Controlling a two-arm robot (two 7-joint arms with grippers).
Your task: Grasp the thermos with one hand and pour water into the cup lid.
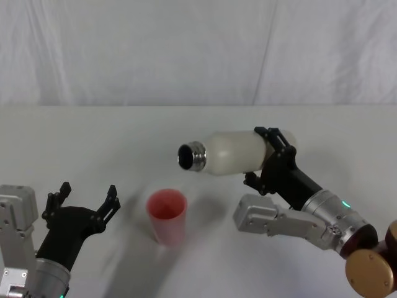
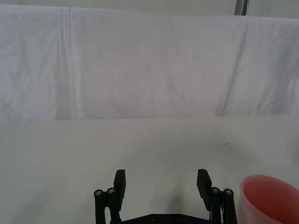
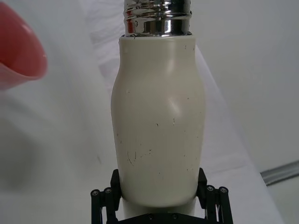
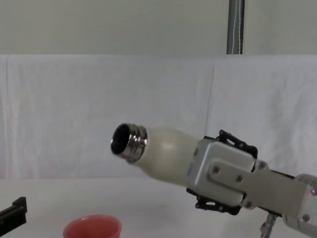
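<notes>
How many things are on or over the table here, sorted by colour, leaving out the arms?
Cream-white: 1, the thermos, held tilted in the right gripper.
Pink: 1, the cup lid, standing upright on the table beside the open left gripper.
Total: 2.

I have the right gripper (image 1: 268, 155) raised, jaws clamped, its wrist rolled sideways. My left gripper (image 1: 87, 200) sits low at my left, jaws spread wide.
</notes>
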